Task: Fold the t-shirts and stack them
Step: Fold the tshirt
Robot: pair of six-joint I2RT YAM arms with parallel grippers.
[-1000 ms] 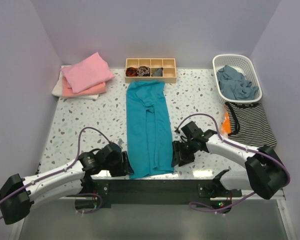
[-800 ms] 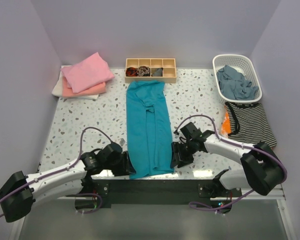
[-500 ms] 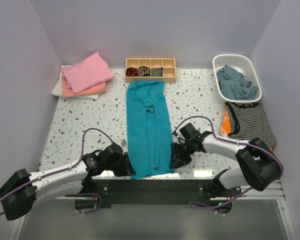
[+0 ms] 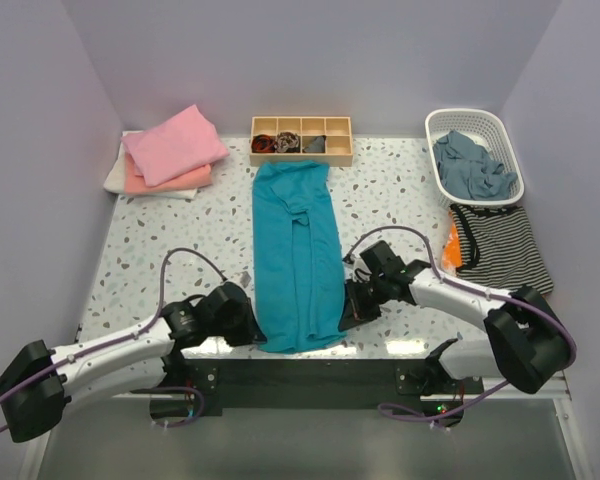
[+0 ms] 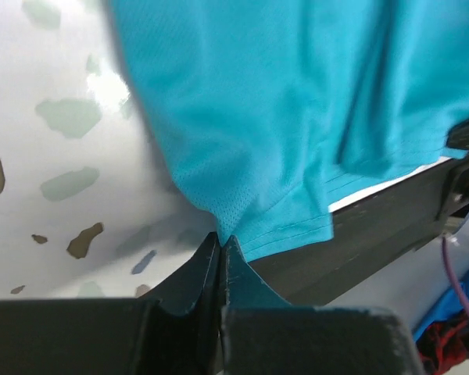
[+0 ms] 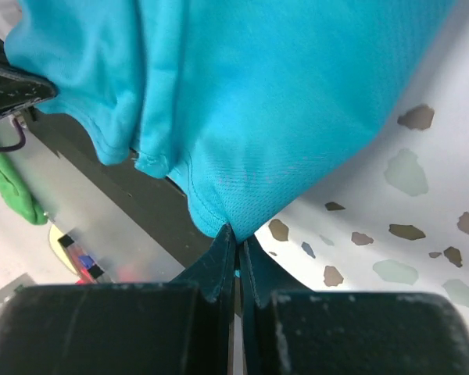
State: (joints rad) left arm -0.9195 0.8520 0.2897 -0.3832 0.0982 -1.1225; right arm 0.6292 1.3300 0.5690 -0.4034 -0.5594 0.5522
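Observation:
A teal-blue t-shirt [image 4: 298, 250] lies as a long narrow strip down the middle of the table, its hem at the near edge. My left gripper [image 4: 252, 332] is shut on the hem's near-left corner [image 5: 223, 230]; the cloth is pinched between its fingertips in the left wrist view. On the other side my right gripper [image 4: 348, 315] is shut on the near-right corner [image 6: 233, 226]. A pink folded t-shirt [image 4: 175, 145] tops a stack with peach [image 4: 145, 183] and white [image 4: 115, 175] ones at the back left.
A wooden compartment box [image 4: 301, 139] stands at the back centre, just beyond the shirt's far end. A white basket [image 4: 473, 155] with grey-blue cloth sits at the back right, with a striped garment [image 4: 500, 247] and something orange [image 4: 450, 247] in front of it.
Both grippers have shut on the hem corners of the teal-blue t-shirt. The hem corners now pucker slightly toward the fingers.

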